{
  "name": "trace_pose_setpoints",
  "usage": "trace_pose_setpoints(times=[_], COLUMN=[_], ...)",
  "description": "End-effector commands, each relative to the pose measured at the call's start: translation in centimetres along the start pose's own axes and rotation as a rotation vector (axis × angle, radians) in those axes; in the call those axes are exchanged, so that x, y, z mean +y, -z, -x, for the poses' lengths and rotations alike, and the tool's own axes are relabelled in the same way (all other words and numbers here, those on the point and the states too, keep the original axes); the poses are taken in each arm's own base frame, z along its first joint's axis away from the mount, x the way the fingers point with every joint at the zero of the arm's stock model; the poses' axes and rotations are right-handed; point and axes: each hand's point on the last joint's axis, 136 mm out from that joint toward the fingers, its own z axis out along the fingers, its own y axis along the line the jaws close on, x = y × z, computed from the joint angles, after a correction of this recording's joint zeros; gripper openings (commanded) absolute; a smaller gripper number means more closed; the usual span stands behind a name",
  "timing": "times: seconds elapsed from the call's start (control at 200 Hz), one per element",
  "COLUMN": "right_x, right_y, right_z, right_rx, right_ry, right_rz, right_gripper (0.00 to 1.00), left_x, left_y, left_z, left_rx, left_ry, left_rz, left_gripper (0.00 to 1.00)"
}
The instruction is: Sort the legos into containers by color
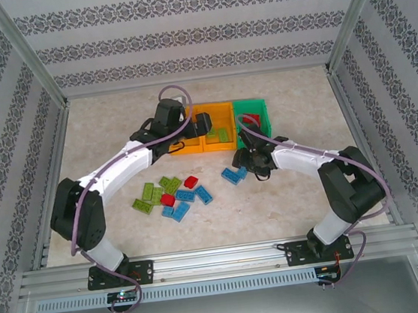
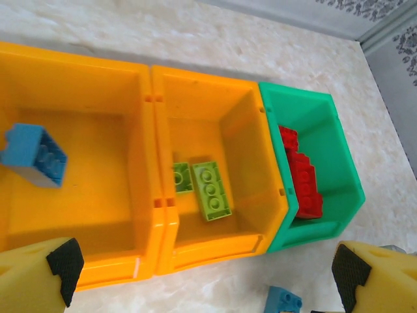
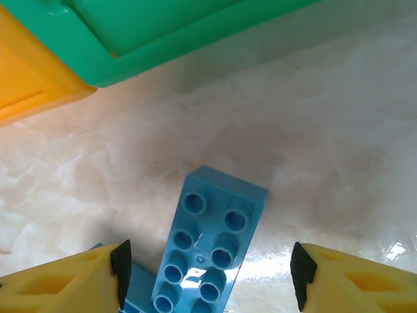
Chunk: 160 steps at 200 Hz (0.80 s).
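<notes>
My left gripper (image 2: 205, 277) hangs open over the front of the bins, holding nothing. A blue lego (image 2: 36, 155) lies tilted in the left orange container (image 2: 85, 78). Two light green legos (image 2: 212, 189) rest in the middle orange container (image 2: 195, 91), and red legos (image 2: 301, 177) sit in the green container (image 2: 313, 111). My right gripper (image 3: 210, 274) is low over the table in front of the green container (image 3: 163, 39). It stands open, with a blue lego (image 3: 215, 241) lying between its pads and touching neither.
Loose green (image 1: 168, 184), red (image 1: 191, 182) and blue (image 1: 202, 195) legos lie scattered on the table between the arms. A second blue lego (image 3: 140, 293) lies by my right gripper's left finger. Patterned walls and metal posts enclose the table.
</notes>
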Motion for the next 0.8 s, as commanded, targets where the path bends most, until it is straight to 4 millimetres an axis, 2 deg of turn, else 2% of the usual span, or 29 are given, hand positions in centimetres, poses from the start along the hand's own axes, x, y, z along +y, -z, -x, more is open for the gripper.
trace_pose_setpoints(times=[0.0,0.23,0.425,0.585,0.794], right_x=[-0.7,-1.9,-2.0,0.6,7.2], right_y=[-0.4,-1.7,-1.1,1.4,5.4], right_z=[-0.6,-1.4,-0.9,0.5,2.7], right_rx=[0.036,0.081,0.052,-0.048,-0.171], right_ry=[0.03,0.058,0.092,0.177,0.228], right_rz=[-0.075,-0.139,-0.152,-0.086,0.179], right_gripper=[0.65,0.52,0.3,0.24,0.23], left_x=[0.8,4.0,7.2,9.7,12.7], left_y=[1.9,4.6,6.3,7.6,8.8], left_z=[1.4,1.6,0.6,-0.4,-2.7], left_rx=[-0.067,-0.113,-0.122,-0.12,-0.053], left_ry=[-0.017,0.009,0.046,0.081,0.113], left_rz=[0.023,0.091,0.162,0.223,0.331], left_gripper=[1.0,1.0,1.0,1.0,1.0])
